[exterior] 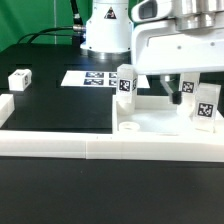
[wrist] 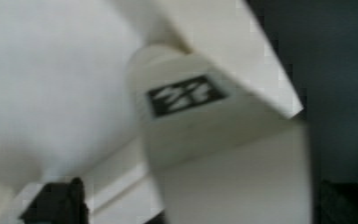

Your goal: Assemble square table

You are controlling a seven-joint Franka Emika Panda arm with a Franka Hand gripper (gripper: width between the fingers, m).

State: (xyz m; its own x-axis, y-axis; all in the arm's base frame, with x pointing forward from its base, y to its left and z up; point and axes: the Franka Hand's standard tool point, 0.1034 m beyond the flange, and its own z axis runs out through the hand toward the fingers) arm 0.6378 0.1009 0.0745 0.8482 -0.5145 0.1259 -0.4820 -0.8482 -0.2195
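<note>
**Exterior view:** The large white plastic square slab (exterior: 160,128) lies flat on the black desk (exterior: 60,105). It sits inside the corner of the long white border bars (exterior: 60,145), towards the exterior view's right. One small white tagged leg block (exterior: 126,82) stands upright on the slab's far corner. A second leg block (exterior: 205,106) stands upright near the slab's right edge. A third leg block (exterior: 20,80) lies well apart on the desk at the exterior view's left. The marker board (exterior: 90,77) lies flat behind the slab, in front of the white robot base (exterior: 105,30). The gripper (exterior: 183,92) hangs over the slab's right side, and its tips are partly hidden.

**Wrist view:** A white leg with a black-white tag (wrist: 181,95) runs between the jaws. The jaws stand open, and one dark fingertip (wrist: 60,202) is clear of the leg.
</note>
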